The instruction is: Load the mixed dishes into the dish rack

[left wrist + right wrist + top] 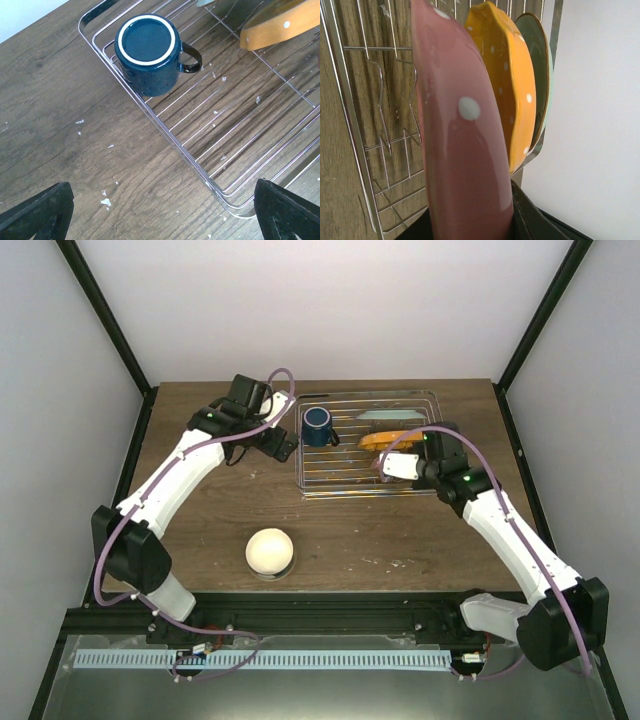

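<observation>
Wooden tabletop (pixel 360 540): right gripper (pixel 388 452) clamped on pink-red plate (pixel 465 150), liable to topple orange-backed plate (pixel 512 90) just beyond fingers if released tilted; left gripper (pixel 162 215) spread, empty.

rack (pixel 165 129): chrome wire | pink plate (pixel 465 150): glossy | table (pixel 60 125): matt wood, perhaps laminate

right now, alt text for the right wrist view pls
A pink-red plate with white dots, on edge, fills the centre, gripped at its lower rim by the right gripper. Behind it an orange dotted dish and a green dish stand in the chrome wire rack on a wooden table.
</observation>
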Motion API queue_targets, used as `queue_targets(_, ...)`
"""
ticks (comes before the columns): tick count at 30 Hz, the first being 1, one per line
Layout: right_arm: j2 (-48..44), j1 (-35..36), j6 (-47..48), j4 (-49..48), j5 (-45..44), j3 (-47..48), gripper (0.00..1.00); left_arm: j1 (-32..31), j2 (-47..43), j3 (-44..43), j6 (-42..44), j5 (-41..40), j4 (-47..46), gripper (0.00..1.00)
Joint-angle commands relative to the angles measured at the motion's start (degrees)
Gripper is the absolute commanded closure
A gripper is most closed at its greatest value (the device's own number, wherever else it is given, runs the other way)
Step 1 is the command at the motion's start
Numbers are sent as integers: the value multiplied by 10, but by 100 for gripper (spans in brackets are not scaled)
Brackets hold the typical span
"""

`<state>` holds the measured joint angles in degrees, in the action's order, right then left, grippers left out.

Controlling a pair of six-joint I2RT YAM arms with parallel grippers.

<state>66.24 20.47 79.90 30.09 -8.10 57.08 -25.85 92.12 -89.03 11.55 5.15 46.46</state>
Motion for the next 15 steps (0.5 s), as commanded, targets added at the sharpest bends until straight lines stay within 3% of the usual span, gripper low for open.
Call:
queue_targets(1, -8, 7, 14, -107, 4, 24, 99, 0, 10, -10, 1, -5, 6, 0)
queue_targets(8, 7, 22, 1, -120, 22, 2, 98, 0, 13, -7, 0, -4, 5, 0)
queue_targets(15, 33, 29, -21, -127, 25, -5, 85, 0, 11, -2, -4, -2, 3, 0)
